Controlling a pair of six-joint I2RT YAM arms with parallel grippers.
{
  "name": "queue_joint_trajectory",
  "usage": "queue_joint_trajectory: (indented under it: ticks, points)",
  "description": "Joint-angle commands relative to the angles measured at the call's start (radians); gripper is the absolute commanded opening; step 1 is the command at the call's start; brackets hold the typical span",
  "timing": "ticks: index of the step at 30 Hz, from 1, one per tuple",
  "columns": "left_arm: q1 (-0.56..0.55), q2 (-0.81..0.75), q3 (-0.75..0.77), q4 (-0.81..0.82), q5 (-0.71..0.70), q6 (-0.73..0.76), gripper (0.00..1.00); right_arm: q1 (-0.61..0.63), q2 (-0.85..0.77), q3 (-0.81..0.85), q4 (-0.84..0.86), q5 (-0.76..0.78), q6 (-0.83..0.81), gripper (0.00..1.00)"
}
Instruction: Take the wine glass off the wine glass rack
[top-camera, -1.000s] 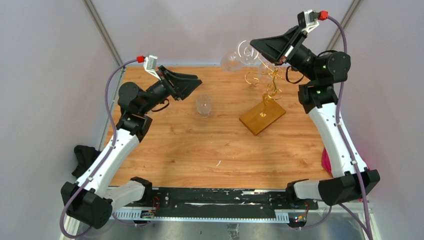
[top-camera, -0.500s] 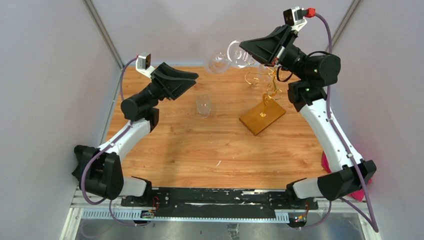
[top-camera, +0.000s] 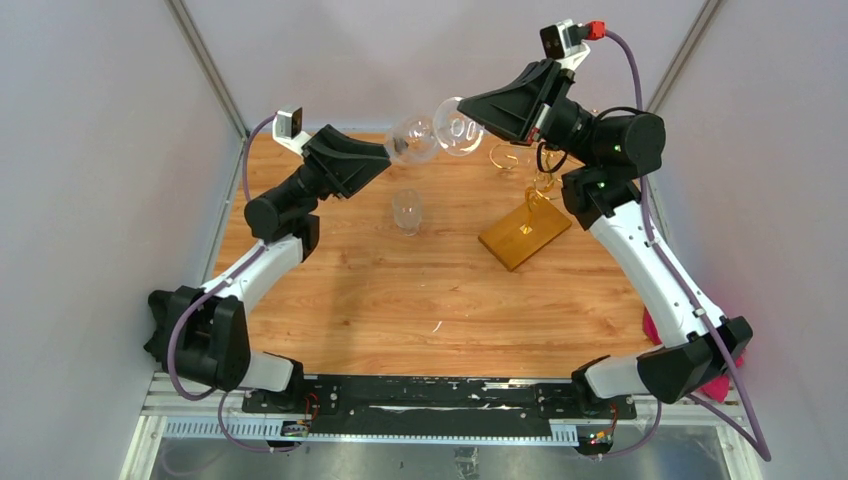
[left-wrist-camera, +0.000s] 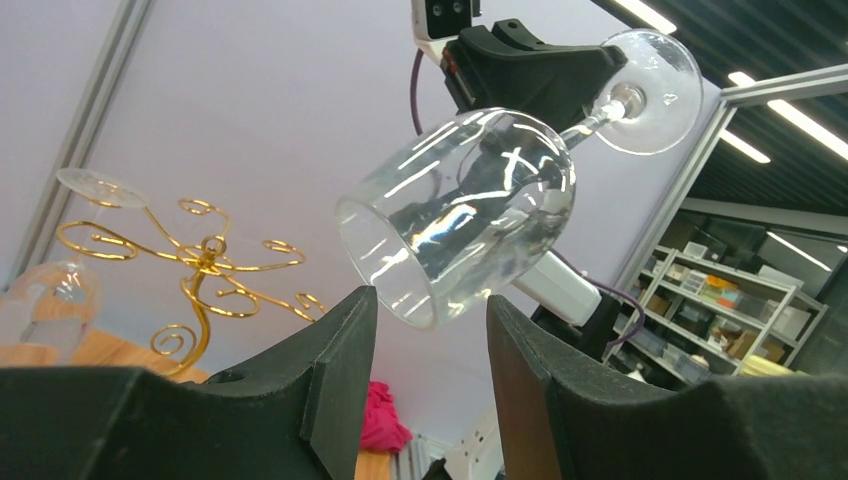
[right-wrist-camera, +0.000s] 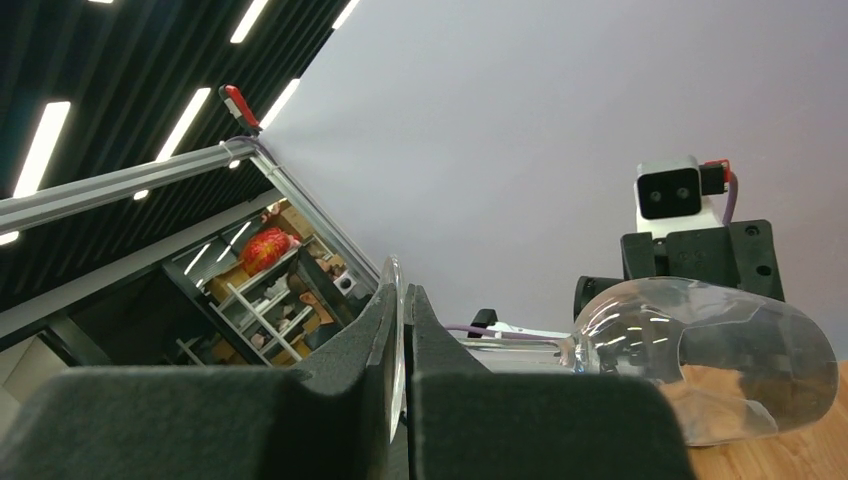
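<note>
My right gripper (top-camera: 470, 112) is shut on the foot of a clear wine glass (top-camera: 412, 138) and holds it sideways in the air, left of the gold wire rack (top-camera: 540, 185). In the right wrist view the foot's edge (right-wrist-camera: 398, 300) is pinched between the fingers and the bowl (right-wrist-camera: 700, 360) points away. My left gripper (top-camera: 388, 153) is open, its tips just below the bowl's rim. In the left wrist view the bowl (left-wrist-camera: 470, 205) hangs above the open gripper (left-wrist-camera: 430, 310), not touching. The rack (left-wrist-camera: 205, 265) still carries another glass (left-wrist-camera: 50, 300).
A short clear glass (top-camera: 407, 212) stands upright on the wooden table (top-camera: 400, 300) below the held glass. The rack's amber base (top-camera: 524, 235) lies right of centre. A red cloth (top-camera: 650, 325) lies at the table's right edge.
My right gripper has carried the wine glass up and left, away from the rack, toward my left gripper. The left gripper has swung up to meet the bowl.
</note>
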Motion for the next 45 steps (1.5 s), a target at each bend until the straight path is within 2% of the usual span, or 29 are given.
queue_joint_trajectory:
  ticks: [1,6,16,24,29,33,34,36,45]
  points:
    - [0.007,0.013,0.021,0.062,0.002,-0.006,0.49,0.041,-0.007,0.032,0.033,0.018,-0.035,0.0]
    - [0.007,0.0,0.041,0.062,0.001,-0.018,0.49,0.061,0.003,-0.004,0.059,0.023,-0.03,0.0]
    - [0.005,-0.162,0.043,0.063,0.025,-0.039,0.47,0.074,0.138,-0.077,0.441,0.053,0.159,0.0]
    - [0.004,-0.211,0.024,0.062,0.023,-0.047,0.43,0.13,0.225,-0.069,0.54,0.054,0.21,0.0]
    - [0.003,-0.234,0.026,0.061,0.021,-0.049,0.3,0.175,0.248,-0.103,0.527,0.05,0.199,0.0]
    - [0.002,-0.25,0.027,0.062,0.019,-0.056,0.07,0.196,0.274,-0.128,0.527,0.047,0.203,0.0]
    - [0.003,-0.254,0.026,0.061,0.018,-0.059,0.04,0.196,0.28,-0.132,0.533,0.048,0.209,0.0]
    - [0.003,-0.263,0.022,0.062,0.019,-0.066,0.0,0.197,0.289,-0.142,0.549,0.054,0.222,0.0]
    - [0.004,-0.302,-0.032,0.056,-0.008,-0.118,0.0,0.197,0.285,-0.145,0.563,0.046,0.234,0.0]
